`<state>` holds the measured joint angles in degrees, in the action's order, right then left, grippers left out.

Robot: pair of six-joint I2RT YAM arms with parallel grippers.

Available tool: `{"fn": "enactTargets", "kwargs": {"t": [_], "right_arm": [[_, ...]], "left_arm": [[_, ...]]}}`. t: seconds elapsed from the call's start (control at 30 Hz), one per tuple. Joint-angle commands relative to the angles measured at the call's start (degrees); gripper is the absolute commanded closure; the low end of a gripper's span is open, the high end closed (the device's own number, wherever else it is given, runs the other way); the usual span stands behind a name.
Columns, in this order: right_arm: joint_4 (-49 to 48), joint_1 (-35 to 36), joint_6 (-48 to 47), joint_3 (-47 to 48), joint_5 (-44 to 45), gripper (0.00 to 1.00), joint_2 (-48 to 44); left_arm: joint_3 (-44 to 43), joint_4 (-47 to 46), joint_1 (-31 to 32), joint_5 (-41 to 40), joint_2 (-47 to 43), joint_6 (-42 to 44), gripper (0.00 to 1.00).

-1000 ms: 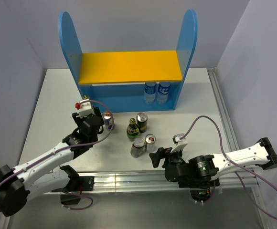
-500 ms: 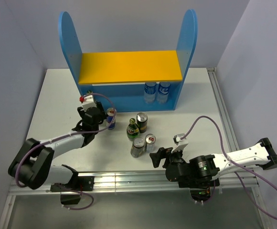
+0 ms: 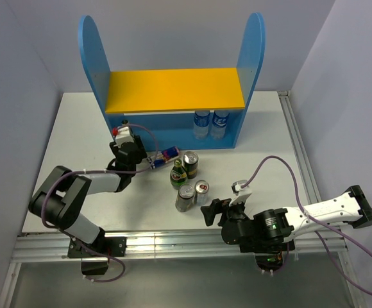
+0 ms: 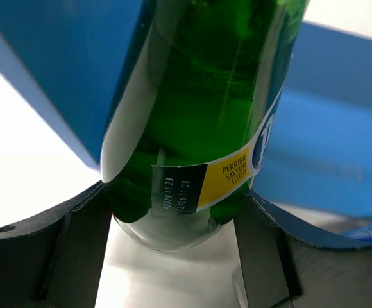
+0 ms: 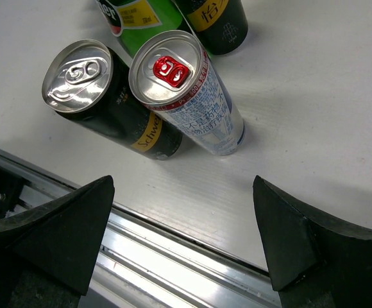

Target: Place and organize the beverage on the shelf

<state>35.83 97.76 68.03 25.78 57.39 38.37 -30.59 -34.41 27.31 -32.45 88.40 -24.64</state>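
Note:
My left gripper (image 4: 176, 189) is shut on a green bottle (image 4: 192, 109) with a yellow label, one finger on each side near its base. From above, the left gripper (image 3: 138, 156) holds it just in front of the blue shelf (image 3: 96, 64). Another green bottle (image 3: 177, 173), two dark cans (image 3: 190, 160) (image 3: 185, 197) and a silver can (image 3: 202, 188) stand grouped mid-table. My right gripper (image 5: 183, 179) hangs open in front of the silver can (image 5: 192, 96) and a dark can (image 5: 128, 122), holding nothing.
Two blue-and-white containers (image 3: 202, 123) (image 3: 220, 122) stand on the shelf's lower level at the right, under the yellow-orange board (image 3: 173, 90). An aluminium rail (image 3: 173, 240) runs along the near table edge. Grey walls close in on the left and right.
The left arm's elbow has swung to the right and its gripper has moved toward the shelf. The blue-and-silver can beside the left gripper has gone from upright to tipped right. The right arm has not moved.

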Motion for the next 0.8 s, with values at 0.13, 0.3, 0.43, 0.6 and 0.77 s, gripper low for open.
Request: {"fn": "enactTargets", "kwargs": {"t": [0.13,0.3,0.43,0.6,0.77], "right_arm": [[-1.82,0.42,-0.18,0.24,1.77,0.05,1.09],[-1.73,0.33,0.00,0.59,1.77,0.04,1.97],[-1.64,0.42,0.00,0.50,1.94,0.05,1.62],[-1.65,0.42,0.08,0.41,1.94,0.05,1.36],[-1.56,0.33,0.09,0.24,1.94,0.04,1.01]], "left_arm": [[-7.11,-14.54,-2.61,1.51,3.52,0.21,1.00],[-10.88,-14.63,-4.19,3.70,7.57,0.56,1.00],[-14.14,-15.16,-5.69,5.90,11.96,1.52,1.00],[-18.01,-13.31,-5.95,5.90,14.25,1.18,1.00],[-22.21,-4.65,-6.04,3.45,16.18,-1.89,0.97]]}}
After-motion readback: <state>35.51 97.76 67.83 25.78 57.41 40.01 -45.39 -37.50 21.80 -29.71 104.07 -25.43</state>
